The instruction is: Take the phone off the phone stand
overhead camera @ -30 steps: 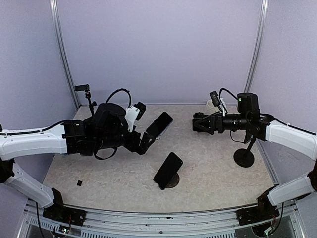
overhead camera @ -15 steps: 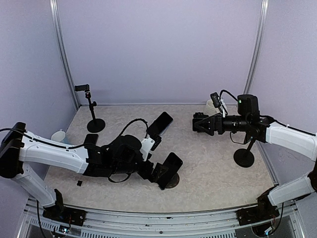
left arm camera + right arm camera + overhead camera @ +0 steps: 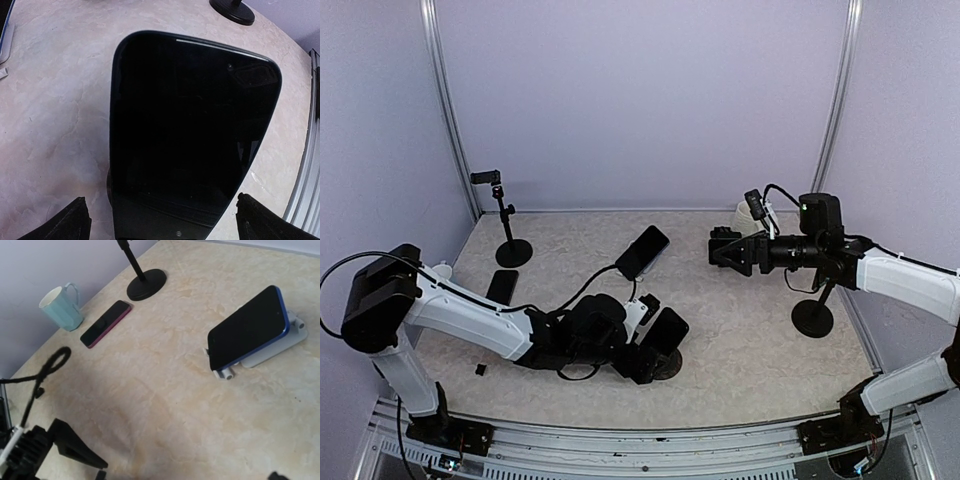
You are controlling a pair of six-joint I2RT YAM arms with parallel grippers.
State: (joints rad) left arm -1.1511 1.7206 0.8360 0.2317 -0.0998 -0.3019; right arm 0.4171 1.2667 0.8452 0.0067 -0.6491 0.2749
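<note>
Phone (image 3: 195, 135) on stand (image 3: 669, 369), counter (image 3: 740, 330) 6 o'clock: your left fingers (image 3: 70, 222) apart, flanking it (no contact visible); right fingers (image 3: 75, 450) also apart.

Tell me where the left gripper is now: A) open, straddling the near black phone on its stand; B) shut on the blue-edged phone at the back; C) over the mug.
A: in the left wrist view the left gripper is open, with a fingertip outside each lower corner of the black phone.
</note>
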